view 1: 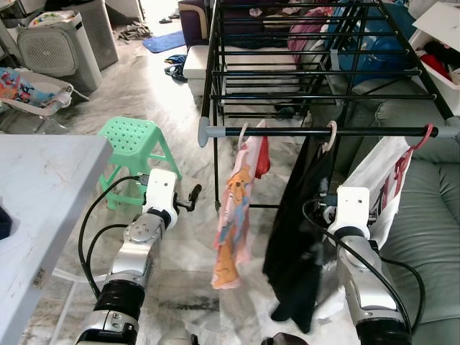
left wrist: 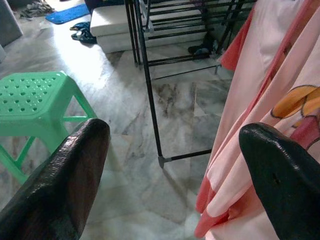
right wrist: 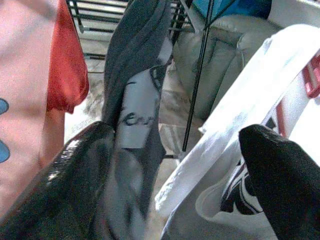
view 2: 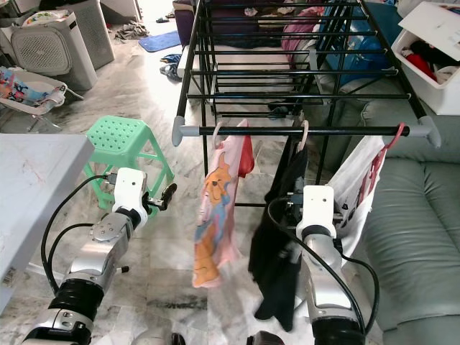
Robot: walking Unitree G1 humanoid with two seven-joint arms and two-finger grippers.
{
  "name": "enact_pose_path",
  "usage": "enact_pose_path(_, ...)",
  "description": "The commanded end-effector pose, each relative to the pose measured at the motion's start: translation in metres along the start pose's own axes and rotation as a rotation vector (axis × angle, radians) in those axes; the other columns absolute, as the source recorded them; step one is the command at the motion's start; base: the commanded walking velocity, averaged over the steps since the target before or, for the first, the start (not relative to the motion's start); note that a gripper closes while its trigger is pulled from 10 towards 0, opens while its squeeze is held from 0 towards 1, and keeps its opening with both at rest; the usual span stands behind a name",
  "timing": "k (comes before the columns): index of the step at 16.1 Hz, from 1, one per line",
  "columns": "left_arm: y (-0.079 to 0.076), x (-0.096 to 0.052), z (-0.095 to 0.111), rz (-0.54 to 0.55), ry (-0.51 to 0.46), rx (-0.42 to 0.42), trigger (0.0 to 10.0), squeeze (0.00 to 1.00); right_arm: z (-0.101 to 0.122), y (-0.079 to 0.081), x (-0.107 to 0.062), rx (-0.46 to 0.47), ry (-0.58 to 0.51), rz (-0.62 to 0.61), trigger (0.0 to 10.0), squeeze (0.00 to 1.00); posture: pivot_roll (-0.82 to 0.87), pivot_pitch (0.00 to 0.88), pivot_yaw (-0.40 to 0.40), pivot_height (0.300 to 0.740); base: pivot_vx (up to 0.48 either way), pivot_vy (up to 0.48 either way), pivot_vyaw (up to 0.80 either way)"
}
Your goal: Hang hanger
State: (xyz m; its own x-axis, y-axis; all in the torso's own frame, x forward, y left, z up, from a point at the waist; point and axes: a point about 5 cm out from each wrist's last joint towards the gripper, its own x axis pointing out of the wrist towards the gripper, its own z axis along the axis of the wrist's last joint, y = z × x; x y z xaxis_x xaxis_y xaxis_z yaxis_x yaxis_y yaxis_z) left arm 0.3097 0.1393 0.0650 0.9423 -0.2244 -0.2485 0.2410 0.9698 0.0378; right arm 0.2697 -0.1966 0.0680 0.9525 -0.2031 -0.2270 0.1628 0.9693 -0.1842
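3 garments hang on rack rail [view 1: 359,132]; left gripper [view 1: 192,195] and right gripper [right wrist: 175,165] both spread, empty, likely released.

head stereo: down-forward at drying rack [view 1: 316,132] | wrists: close on hung clothes [left wrist: 260,115]

Partly readable text — on the dark garment.

Home living room, drying rack [view 1: 316,72] with laundry, grey sofa [view 1: 431,215], green stool [view 1: 133,144], marble floor [view 1: 180,93]
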Motion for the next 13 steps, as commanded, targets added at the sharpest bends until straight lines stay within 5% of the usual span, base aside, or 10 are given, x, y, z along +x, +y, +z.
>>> enact_pose_path(1,0.002,-0.003,0.000,-0.037,0.005,-0.025,10.0,0.00,0.009,0.002,-0.003,0.012,-0.040,0.023,10.0,1.00,-0.03,0.000,0.036,0.740,0.000,0.000,0.00)
enact_pose_path(5,-0.006,-0.004,-0.001,-0.109,0.025,0.011,10.0,0.00,0.020,0.001,-0.009,-0.023,-0.113,0.025,10.0,1.00,-0.03,0.000,0.041,0.740,0.000,0.000,0.00)
enact_pose_path(8,-0.010,-0.006,-0.005,-0.162,0.049,0.022,10.0,0.00,0.042,-0.023,-0.011,-0.120,-0.217,-0.161,10.0,1.00,-0.05,0.000,0.050,0.740,0.000,0.000,0.00)
enact_pose_path(13,-0.023,-0.008,-0.005,-0.290,0.068,0.096,10.0,0.00,0.023,-0.079,0.008,-0.159,-0.035,-0.433,10.0,1.00,-0.05,0.000,0.056,0.740,0.000,0.000,0.00)
